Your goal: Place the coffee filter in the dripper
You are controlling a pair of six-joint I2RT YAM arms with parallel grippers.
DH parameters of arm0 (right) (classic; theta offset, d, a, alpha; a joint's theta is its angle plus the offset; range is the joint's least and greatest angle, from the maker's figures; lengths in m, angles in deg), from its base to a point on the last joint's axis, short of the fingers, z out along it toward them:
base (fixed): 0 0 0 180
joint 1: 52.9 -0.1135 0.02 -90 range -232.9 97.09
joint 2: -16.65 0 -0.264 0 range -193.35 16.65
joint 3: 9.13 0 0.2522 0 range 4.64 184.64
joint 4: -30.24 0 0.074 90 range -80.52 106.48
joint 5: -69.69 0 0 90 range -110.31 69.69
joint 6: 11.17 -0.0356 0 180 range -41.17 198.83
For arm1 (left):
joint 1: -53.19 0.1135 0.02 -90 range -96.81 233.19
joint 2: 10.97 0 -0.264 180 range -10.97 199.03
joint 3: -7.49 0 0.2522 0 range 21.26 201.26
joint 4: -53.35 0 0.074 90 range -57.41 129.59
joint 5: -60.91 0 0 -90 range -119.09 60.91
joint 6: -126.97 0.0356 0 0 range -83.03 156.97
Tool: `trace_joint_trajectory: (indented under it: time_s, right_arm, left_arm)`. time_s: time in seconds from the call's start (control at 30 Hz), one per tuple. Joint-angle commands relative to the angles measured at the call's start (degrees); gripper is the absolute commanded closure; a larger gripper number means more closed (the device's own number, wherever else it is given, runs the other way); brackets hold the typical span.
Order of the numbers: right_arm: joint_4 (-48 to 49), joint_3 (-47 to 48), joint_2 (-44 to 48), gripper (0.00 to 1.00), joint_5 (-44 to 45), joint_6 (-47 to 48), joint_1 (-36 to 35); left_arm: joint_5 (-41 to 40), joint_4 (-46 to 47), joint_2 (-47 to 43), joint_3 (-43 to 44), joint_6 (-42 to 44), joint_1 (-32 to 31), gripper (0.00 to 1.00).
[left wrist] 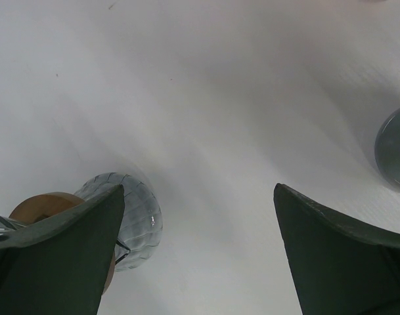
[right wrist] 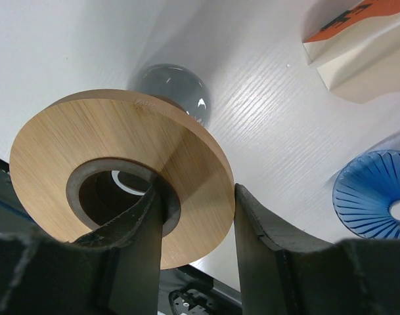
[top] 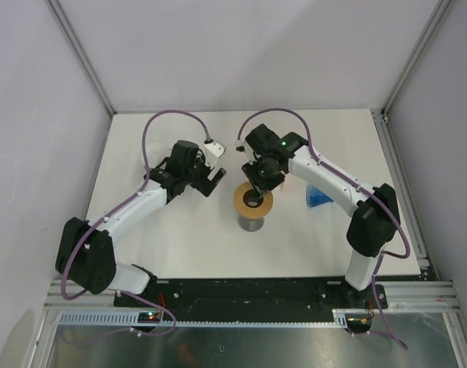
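Dripper count one; right gripper pinches the one wooden ring; left gripper gapes.

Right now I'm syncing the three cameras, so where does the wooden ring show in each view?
Top: ring mid-picture.
Left wrist: out of view.
Right wrist: centre, fingers astride its rim.
Shared landmark: glass carafe beneath it.
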Motion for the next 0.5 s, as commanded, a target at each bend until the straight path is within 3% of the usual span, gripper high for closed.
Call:
trace_joint_trajectory:
  time_s: [0.0,0.47]
  right_arm:
    - [1.2,-0.5,-0.3,0.81,0.3,0.5,-0.1]
    - [1.9,-0.7,-0.7,0.48,-0.2,1.9,-0.5]
  left_arm:
    - [-0.3,0.6,-0.1,2.4,0.9,-0.4,0.00]
    - [-0.3,0.6,-0.1,2.3,1.0,-0.3,0.00]
